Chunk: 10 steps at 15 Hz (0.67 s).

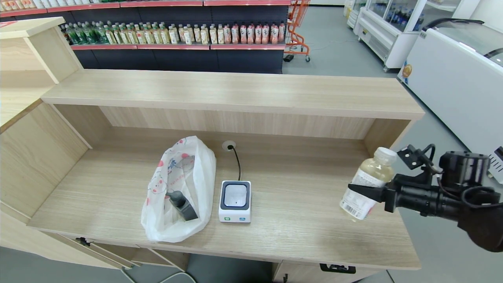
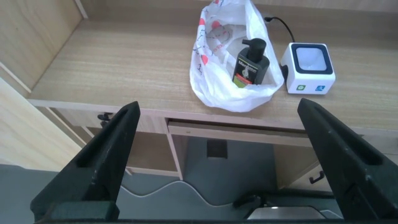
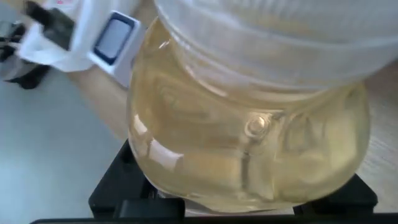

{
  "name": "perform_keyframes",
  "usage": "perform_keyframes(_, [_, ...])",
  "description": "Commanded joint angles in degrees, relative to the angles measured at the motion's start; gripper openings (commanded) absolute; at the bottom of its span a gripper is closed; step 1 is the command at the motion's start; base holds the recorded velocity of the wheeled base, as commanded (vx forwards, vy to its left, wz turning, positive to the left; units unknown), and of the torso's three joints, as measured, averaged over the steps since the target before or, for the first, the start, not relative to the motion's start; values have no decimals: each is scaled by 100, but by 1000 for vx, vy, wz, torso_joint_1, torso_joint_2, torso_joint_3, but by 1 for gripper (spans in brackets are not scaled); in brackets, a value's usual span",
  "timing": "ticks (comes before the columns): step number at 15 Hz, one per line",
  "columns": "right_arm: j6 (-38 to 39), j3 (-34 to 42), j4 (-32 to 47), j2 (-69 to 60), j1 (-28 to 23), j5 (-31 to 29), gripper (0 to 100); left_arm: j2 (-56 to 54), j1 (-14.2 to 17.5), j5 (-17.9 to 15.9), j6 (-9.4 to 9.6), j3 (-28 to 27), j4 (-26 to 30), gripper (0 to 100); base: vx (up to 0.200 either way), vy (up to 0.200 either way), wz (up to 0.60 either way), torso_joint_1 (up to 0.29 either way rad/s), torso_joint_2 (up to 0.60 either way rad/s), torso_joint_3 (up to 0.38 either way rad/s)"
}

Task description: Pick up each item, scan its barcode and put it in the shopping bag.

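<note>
My right gripper (image 1: 364,192) is shut on a clear bottle (image 1: 370,181) of pale yellow drink with a white cap and label. It holds the bottle tilted over the counter's right end. The right wrist view shows the same bottle (image 3: 249,124) close up. A white barcode scanner (image 1: 235,201) sits mid-counter with its cable running back. To the scanner's left lies a white printed shopping bag (image 1: 173,181) with a black pump bottle (image 1: 182,204) inside. My left gripper (image 2: 219,115) hangs open and empty in front of the counter, above its edge, facing the bag (image 2: 214,56) and scanner (image 2: 309,67).
The wooden counter (image 1: 298,204) has a raised back ledge (image 1: 228,92) and side walls. Drawers (image 2: 236,134) sit under its front edge. Shelves of drinks (image 1: 177,33) stand behind, and freezers (image 1: 456,67) on the right.
</note>
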Motion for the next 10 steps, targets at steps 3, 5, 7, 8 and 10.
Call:
perform_keyframes(3, [135, 393, 449, -1295, -151, 1092, 0, 6, 1, 0, -2, 0, -2, 100, 0, 0, 0, 0, 0, 0])
perform_keyframes(5, [179, 525, 475, -1348, -134, 1312, 0, 6, 1, 0, -2, 0, -2, 100, 0, 0, 0, 0, 0, 0])
perform_keyframes(7, [487, 578, 580, -1488, 235, 1312, 0, 6, 1, 0, -2, 0, -2, 100, 0, 0, 0, 0, 0, 0])
perform_keyframes(8, [636, 630, 580, -1567, 411, 1312, 0, 6, 1, 0, -2, 0, -2, 100, 0, 0, 0, 0, 0, 0])
perform_keyframes(10, [759, 753, 580, -1778, 851, 1294, 0, 6, 1, 0, -2, 0, -2, 100, 0, 0, 0, 0, 0, 0])
